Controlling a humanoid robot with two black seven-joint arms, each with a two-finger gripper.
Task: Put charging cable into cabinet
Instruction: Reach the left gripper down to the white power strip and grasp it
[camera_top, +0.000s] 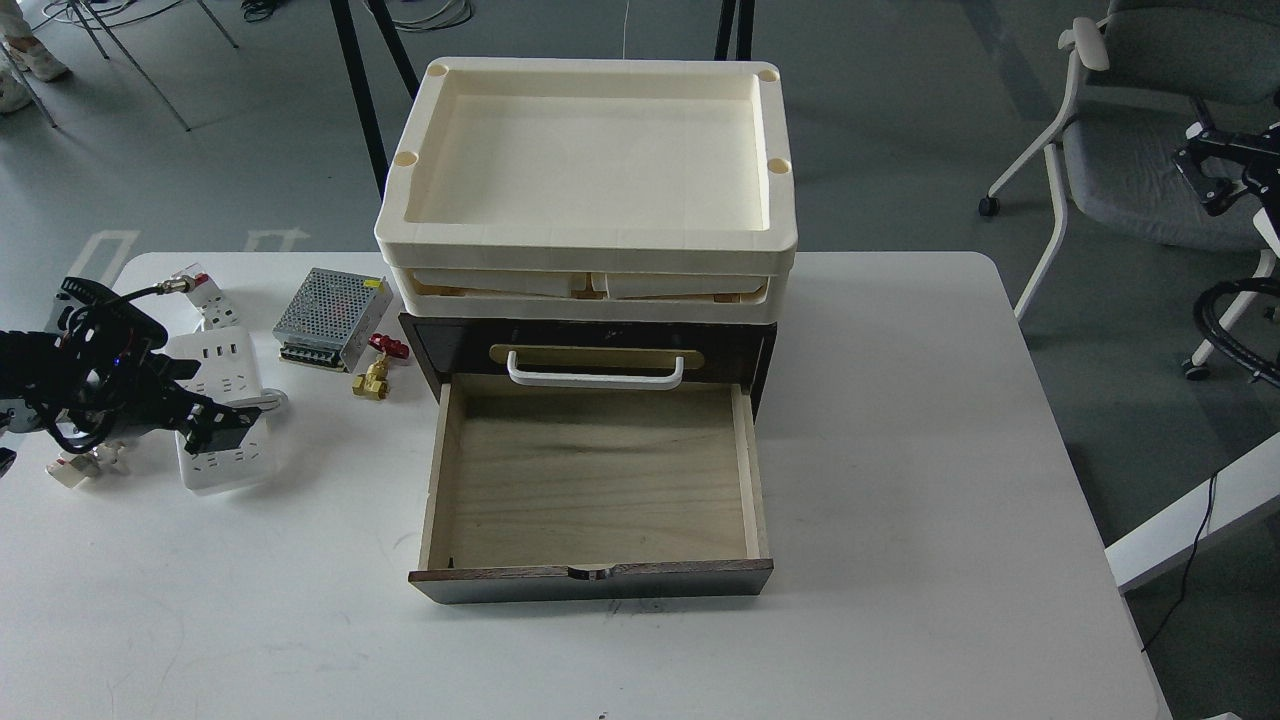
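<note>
Head view, near to far: cabinet (590, 583) drawer pulled open on white table (900, 500), bare plywood inside. At left, left gripper (222, 425) over charging cable (215, 420), on table beside cabinet; finger spacing impossible to tell. Farther back, perforated metal box (330, 315), brass valve (378, 370), cream trays (590, 230) atop cabinet.

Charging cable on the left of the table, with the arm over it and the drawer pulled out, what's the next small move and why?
Probably close the left gripper on the charging cable and lift it. The gripper sits right over the cable, which lies flat on the table, and the pulled-out drawer is bare inside, ready to receive it. Whether the fingers already pinch it I cannot tell.
</note>
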